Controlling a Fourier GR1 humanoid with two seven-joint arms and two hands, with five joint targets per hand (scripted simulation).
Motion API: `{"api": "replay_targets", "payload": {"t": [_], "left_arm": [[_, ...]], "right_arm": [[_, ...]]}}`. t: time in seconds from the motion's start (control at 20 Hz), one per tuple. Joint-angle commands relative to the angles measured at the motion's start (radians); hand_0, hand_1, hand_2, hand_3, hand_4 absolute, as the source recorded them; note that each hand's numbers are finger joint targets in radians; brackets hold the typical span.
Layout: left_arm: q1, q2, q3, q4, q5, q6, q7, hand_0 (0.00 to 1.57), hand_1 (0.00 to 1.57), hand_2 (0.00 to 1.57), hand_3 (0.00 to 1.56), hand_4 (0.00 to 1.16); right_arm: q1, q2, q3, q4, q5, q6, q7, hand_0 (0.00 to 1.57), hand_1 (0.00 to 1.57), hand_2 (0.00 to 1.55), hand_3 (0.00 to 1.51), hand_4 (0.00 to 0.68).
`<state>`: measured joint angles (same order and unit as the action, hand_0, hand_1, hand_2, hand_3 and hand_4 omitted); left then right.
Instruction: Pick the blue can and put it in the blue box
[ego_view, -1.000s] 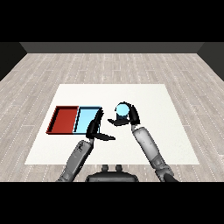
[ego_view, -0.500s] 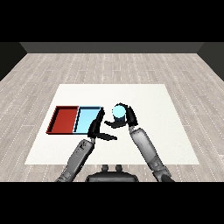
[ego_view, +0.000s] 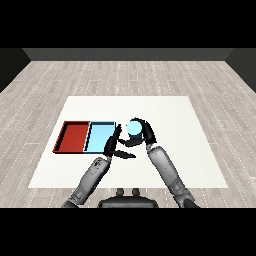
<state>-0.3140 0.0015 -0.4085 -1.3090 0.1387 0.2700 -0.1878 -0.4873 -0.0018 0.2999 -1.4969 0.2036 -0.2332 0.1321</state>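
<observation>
While the right hand (ego_view: 145, 133) has its fingers wrapped round the blue can (ego_view: 134, 128), can sits just right of the blue tray (ego_view: 100, 136) | left hand (ego_view: 113, 146) fingers loose, holding nothing | red tray (ego_view: 74, 136) beside it on the white surface (ego_view: 190, 150)

Single head view, high, angled down & fwd across white table (ego_view: 165, 107), fairly distant

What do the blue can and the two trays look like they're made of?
Blue can: smooth with a pale sheen on top, maybe metal or plastic. Red tray and light blue tray: flat, even colour with thin dark rims, probably matte plastic. Nothing settles it.
</observation>
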Motion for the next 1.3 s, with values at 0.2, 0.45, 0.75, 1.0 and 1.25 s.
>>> {"api": "replay_targets", "payload": {"t": [0.2, 0.45, 0.75, 1.0, 1.25], "left_arm": [[-0.102, -0.001, 0.032, 0.076, 0.035, 0.009, 0.028, 0.00, 0.00, 0.00, 0.00, 0.00], [-0.085, -0.002, -0.023, 0.056, 0.053, 0.048, 0.018, 0.00, 0.00, 0.00, 0.00, 0.00], [-0.105, -0.002, -0.032, 0.090, 0.079, 0.020, -0.004, 0.00, 0.00, 0.00, 0.00, 0.00], [-0.057, -0.002, -0.071, 0.096, 0.110, -0.002, -0.095, 0.00, 0.00, 0.00, 0.00, 0.00], [-0.163, -0.002, -0.081, 0.157, 0.131, 0.163, -0.056, 0.00, 0.00, 0.00, 0.00, 0.63]], "right_arm": [[-0.070, 0.002, -0.012, -0.014, 0.005, 0.002, 0.083, 1.50, 1.50, 1.46, 1.39, 0.570], [-0.047, 0.002, 0.062, 0.013, 0.008, -0.039, 0.047, 1.50, 1.50, 1.45, 1.38, 0.552], [0.066, 0.002, 0.118, -0.107, 0.037, -0.021, 0.065, 1.49, 1.49, 1.46, 1.38, 0.540], [-0.046, 0.002, 0.150, 0.007, -0.042, -0.095, 0.021, 1.36, 1.36, 1.45, 1.38, 0.571], [-0.034, 0.002, 0.147, 0.016, -0.063, -0.094, 0.002, 1.54, 1.54, 1.47, 1.38, 0.569]]}}
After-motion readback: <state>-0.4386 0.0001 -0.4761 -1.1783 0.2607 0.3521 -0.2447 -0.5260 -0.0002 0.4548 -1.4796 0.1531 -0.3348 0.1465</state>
